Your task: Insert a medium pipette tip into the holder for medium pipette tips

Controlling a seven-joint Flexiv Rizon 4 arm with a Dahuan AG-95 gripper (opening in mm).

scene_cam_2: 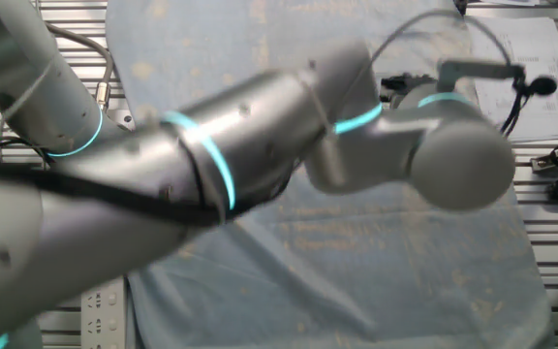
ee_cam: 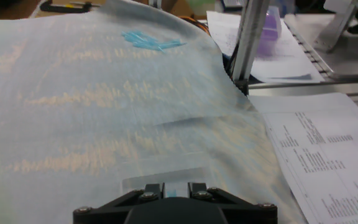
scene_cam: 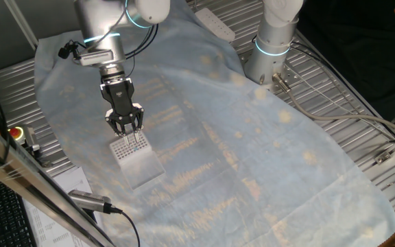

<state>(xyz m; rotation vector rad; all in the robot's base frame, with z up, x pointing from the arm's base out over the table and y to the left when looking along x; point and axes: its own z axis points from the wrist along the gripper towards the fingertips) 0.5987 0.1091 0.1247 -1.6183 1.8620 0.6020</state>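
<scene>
White and full of holes, the holder (scene_cam: pixel 134 156) sits right beneath your gripper (scene_cam: pixel 125 128), whose narrow-set fingers' contents you cannot tell.

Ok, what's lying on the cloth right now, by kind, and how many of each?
White box with holes: 1
Heap of loose blue tips: 1 (single tips too blurred to count)
Total: 2
</scene>
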